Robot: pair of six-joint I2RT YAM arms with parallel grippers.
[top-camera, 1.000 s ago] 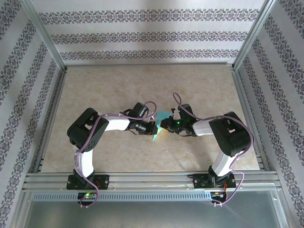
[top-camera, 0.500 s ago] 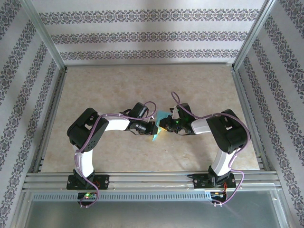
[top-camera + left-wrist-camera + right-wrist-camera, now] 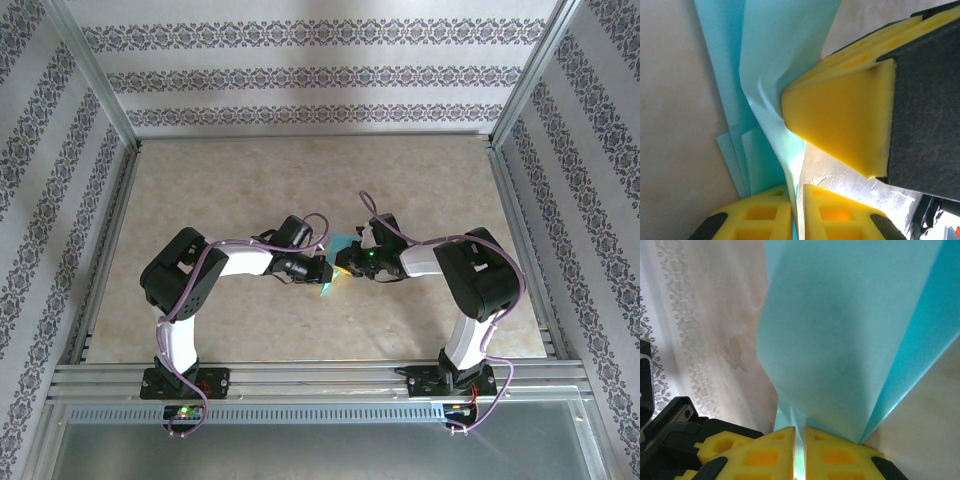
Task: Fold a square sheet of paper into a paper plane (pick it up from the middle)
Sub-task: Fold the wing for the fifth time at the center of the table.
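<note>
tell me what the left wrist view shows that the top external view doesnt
Left wrist: close up, the left gripper has its yellow pads shut on an edge of the teal paper. The sheet's layers fan apart, and a yellow finger of the right gripper pushes against the sheet.
Top external: the whole left arm and right arm, the marbled table and the patterned walls.
Both: the paper pinched where the two grippers meet.

Centre blocked: left gripper (image 3: pixel 325 272) and right gripper (image 3: pixel 346 265) tip to tip, both clamped on paper (image 3: pixel 340 244). Open table (image 3: pixel 250 180) on far half and both flanks. Near side spanned by arms (image 3: pixel 182 276); frame posts (image 3: pixel 95 75) bound the far corners.
</note>
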